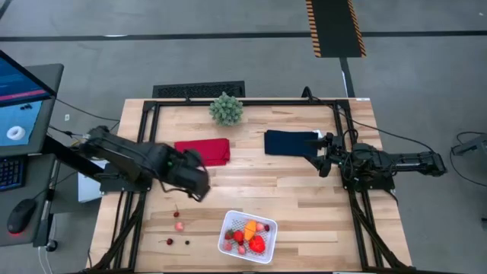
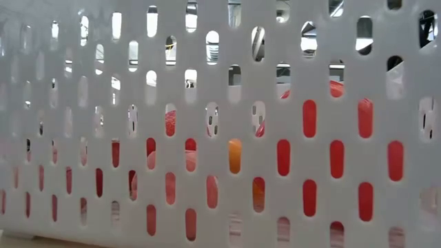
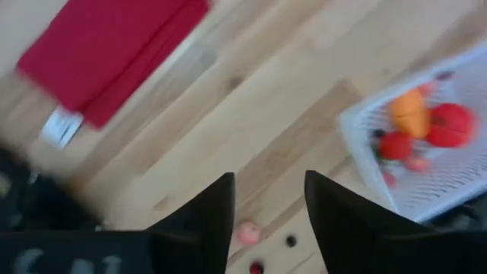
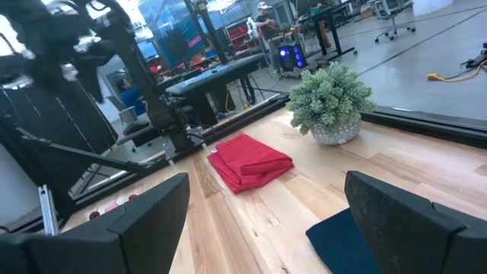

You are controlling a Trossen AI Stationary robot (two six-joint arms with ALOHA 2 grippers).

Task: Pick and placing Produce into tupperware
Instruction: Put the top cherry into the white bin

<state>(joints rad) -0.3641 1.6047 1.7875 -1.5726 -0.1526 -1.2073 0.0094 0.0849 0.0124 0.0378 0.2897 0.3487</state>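
Fingers of the left gripper point(image 3: 268, 221) stand apart and empty above the worktop point(image 1: 304, 198); a pink fruit point(image 3: 247, 233) lies just beyond them, the white container point(image 1: 248, 235) farther aside.

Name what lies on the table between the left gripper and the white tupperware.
High view: only bare wood separates the left gripper from the tupperware; the loose pink fruit lies off to the side.

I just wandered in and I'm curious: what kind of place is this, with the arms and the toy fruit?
Probably a robotics lab or workshop. Two robot arms stand at a wooden table, a computer monitor sits beside it, and more desks and office chairs fill the concrete-floored hall behind.
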